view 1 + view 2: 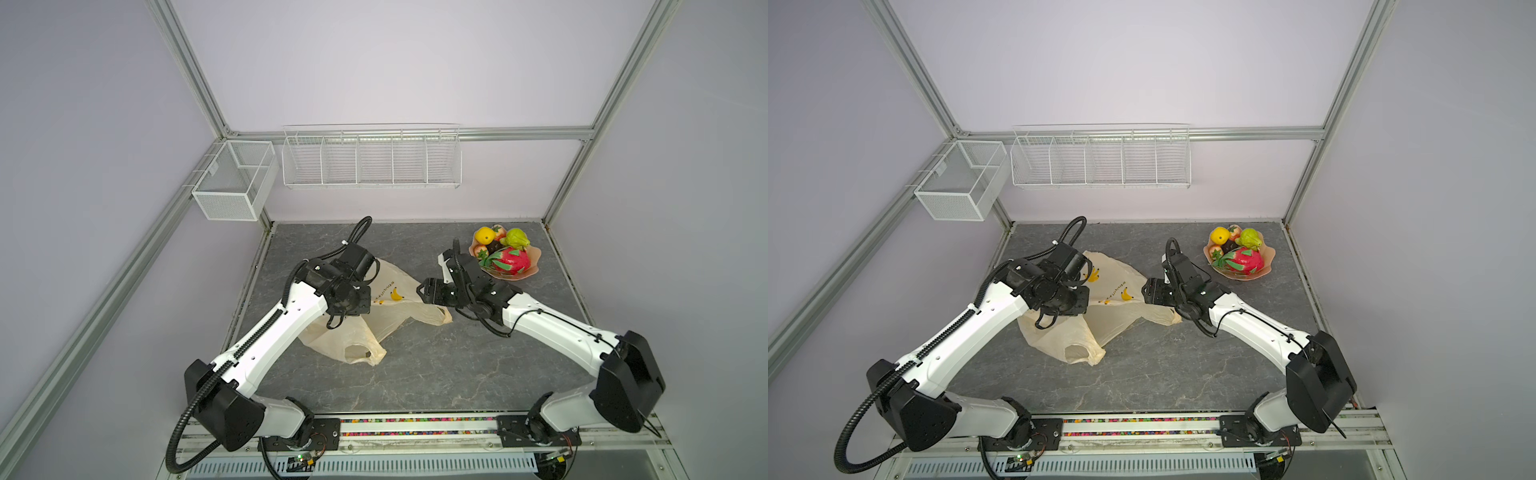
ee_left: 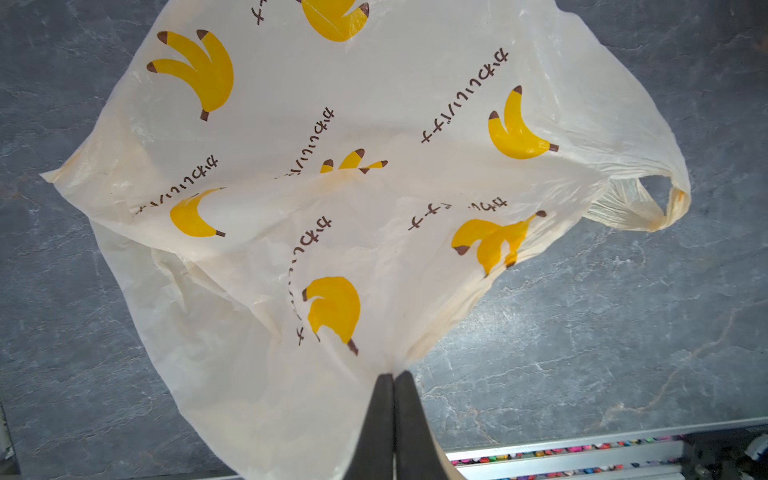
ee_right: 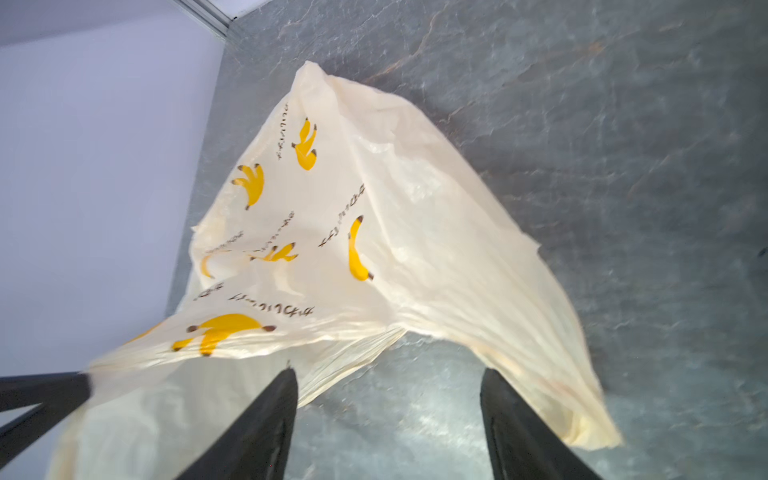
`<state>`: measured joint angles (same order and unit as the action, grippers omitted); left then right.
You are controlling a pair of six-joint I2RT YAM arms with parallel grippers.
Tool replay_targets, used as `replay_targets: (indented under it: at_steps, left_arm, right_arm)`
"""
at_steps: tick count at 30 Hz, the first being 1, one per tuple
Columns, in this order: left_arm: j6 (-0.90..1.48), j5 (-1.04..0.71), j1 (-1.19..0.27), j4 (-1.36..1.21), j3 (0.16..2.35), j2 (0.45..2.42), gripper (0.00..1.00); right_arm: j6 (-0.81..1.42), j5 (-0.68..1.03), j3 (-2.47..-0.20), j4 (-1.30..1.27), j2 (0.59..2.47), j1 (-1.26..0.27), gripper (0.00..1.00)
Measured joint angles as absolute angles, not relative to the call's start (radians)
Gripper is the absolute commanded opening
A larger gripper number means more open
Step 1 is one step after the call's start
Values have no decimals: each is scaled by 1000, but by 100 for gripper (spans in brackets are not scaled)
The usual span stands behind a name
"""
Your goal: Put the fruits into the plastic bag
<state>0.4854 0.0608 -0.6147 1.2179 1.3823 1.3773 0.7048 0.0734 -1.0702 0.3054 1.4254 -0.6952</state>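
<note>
Slack plastic bag (image 1: 395,316) at centre-left of the grey table (image 1: 436,374) in both top views, partly lifted, handle loops toward lower centre and toward the right. Pinched at a gathered fold of its film by the left gripper (image 2: 393,376), tips pressed together on the plastic in the left wrist view. Just right of the bag, right gripper (image 3: 388,374) spread wide, gripping nothing; a handle strip draped, blurred, near its fingers (image 3: 270,415), touching or not, cannot tell.

All the fruits (image 1: 509,260) heaped in the bowl (image 1: 535,254) at upper right of the table, none in the bag, well apart from it. Behind and to the right of the right gripper, so far nearer that arm; likely a turn away from the bag toward upper right. Big red one lying crosswise, long axis left to right. Bare table in between; back wall and right frame post close beyond the bowl.
</note>
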Motion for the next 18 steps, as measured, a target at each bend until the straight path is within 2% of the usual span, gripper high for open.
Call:
replay_targets:
  at_steps: [4, 8, 11, 15, 18]
  left_arm:
    - [485, 7, -566, 1202, 1382, 1350, 0]
    - [484, -36, -557, 1171, 1382, 1306, 0]
    - [484, -74, -557, 1144, 1382, 1280, 0]
    - [485, -125, -557, 1098, 1382, 1253, 0]
    - [488, -176, -557, 1045, 1368, 1222, 0]
  right_arm:
    - [760, 160, -1028, 334, 1302, -723, 80]
    - [849, 205, -973, 315, 1242, -794, 57]
    - [909, 211, -952, 268, 1311, -830, 45]
    - [974, 207, -958, 170, 1482, -854, 41]
    - [997, 188, -984, 130, 1579, -858, 41]
